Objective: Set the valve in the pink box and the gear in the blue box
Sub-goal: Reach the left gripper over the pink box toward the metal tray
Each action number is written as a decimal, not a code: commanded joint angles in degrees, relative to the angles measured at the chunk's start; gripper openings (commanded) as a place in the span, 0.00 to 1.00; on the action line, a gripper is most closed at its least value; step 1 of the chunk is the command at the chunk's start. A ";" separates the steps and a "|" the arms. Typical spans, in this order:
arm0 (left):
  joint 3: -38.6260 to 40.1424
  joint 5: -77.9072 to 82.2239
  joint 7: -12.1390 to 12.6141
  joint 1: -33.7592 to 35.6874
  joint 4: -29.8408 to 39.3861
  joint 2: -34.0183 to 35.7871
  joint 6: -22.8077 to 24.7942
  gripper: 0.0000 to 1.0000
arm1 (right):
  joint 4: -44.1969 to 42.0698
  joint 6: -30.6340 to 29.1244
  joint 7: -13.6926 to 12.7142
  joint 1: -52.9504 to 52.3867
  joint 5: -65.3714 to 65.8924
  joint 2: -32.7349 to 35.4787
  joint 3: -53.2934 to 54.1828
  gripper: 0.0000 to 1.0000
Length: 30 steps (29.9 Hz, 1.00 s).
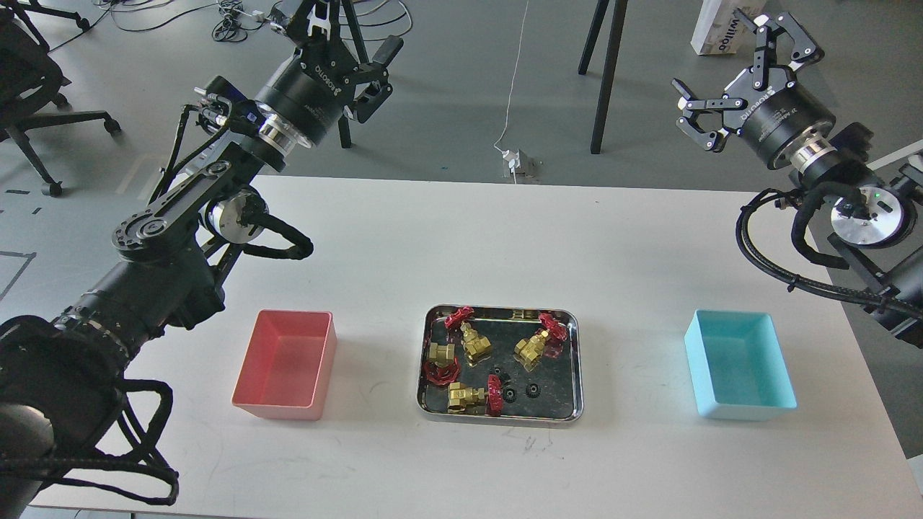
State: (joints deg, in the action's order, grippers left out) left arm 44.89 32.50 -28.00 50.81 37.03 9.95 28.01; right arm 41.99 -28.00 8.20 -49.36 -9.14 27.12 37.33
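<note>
Several brass valves with red handwheels lie in a shiny steel tray at the table's middle front; one valve is at the tray's upper left, another to its right. Three tiny black gears sit in the tray's lower middle, one gear rightmost. The pink box stands empty to the tray's left, and the blue box stands empty to its right. My left gripper is open, raised beyond the table's far left edge. My right gripper is open, raised at the far right. Both hold nothing.
Bare white tabletop stretches between the tray and the far edge. Beyond it are black stand legs, a floor socket with cables, an office chair at the left and a white carton at the top right.
</note>
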 commanded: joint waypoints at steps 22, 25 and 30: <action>-3.82 -6.84 0.00 2.08 17.62 1.37 -2.06 1.00 | 0.64 1.98 -7.85 -11.11 -1.06 4.61 5.83 1.00; -15.32 -6.92 0.00 9.45 19.91 5.16 -8.48 0.99 | 0.73 3.29 -7.85 -10.32 -1.15 5.31 6.62 1.00; -39.73 -7.27 0.00 26.93 22.55 6.40 -16.04 0.99 | 0.47 3.74 -7.85 -9.97 -1.15 5.49 6.88 1.00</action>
State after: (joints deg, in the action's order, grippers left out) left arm 19.09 25.46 -28.00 67.76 58.11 16.17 16.07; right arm 42.65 -24.42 0.35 -59.58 -10.29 32.49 44.07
